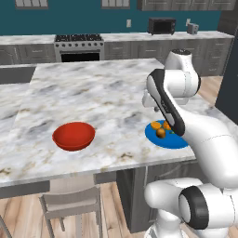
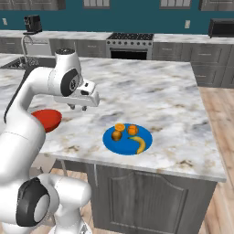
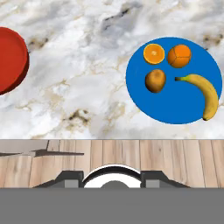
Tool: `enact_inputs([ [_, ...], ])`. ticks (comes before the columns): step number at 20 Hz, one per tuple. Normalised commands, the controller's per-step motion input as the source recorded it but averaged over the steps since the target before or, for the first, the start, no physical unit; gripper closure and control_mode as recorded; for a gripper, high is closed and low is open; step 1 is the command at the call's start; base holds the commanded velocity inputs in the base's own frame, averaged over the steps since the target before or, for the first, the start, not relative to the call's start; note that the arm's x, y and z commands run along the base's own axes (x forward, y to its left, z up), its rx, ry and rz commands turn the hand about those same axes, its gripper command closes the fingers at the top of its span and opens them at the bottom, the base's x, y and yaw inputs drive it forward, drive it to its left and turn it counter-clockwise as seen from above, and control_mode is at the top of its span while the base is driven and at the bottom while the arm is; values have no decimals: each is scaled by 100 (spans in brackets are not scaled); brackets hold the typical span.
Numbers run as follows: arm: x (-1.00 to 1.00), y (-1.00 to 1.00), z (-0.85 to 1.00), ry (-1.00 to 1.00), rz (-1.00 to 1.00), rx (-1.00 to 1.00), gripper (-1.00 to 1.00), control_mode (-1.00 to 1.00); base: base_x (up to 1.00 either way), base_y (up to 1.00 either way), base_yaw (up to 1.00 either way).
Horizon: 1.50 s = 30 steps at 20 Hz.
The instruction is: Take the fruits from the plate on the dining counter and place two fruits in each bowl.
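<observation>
Jaws are open: the gripper hangs above the desk with nothing visibly in it, and its fingers look very small in the right base view. It hovers over bare marble between the red bowl and the blue plate, apart from both.

Open marble lies all round the plate and behind it. The plate sits near the desk's front edge, with wooden floor below that edge in the hand view. The red bowl stands well apart from the plate, also toward the front edge. A chair is tucked under the desk beneath the bowl.

White-grey veined marble covers the top, over a dark grey base. Behind stand a teal wall, grey cabinets, a stove and a microwave.

Four fruits lie on the plate: a halved orange, a whole orange, a brownish fruit and a banana. In the hand view the banana's long axis runs from the plate's middle, where its stem points, curving down toward the rim at the lower right.
</observation>
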Motion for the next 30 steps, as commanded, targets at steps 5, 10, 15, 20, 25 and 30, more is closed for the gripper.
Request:
enact_inputs([
  [5,0,-19,-5,0,-3,0,-100,-100,0,0,0],
  [10,28,-93,-32,0,-10,0,-100,-100,0,0,0],
  [15,38,-89,-35,0,0,0,-100,-100,0,0,0],
  [20,31,-65,-37,1,0,0,-100,-100,0,0,0],
  [25,19,-53,-49,3,-1,-1,-100,-100,0,0,0],
  [30,24,-28,-40,11,-2,-3,-100,-100,0,0,0],
])
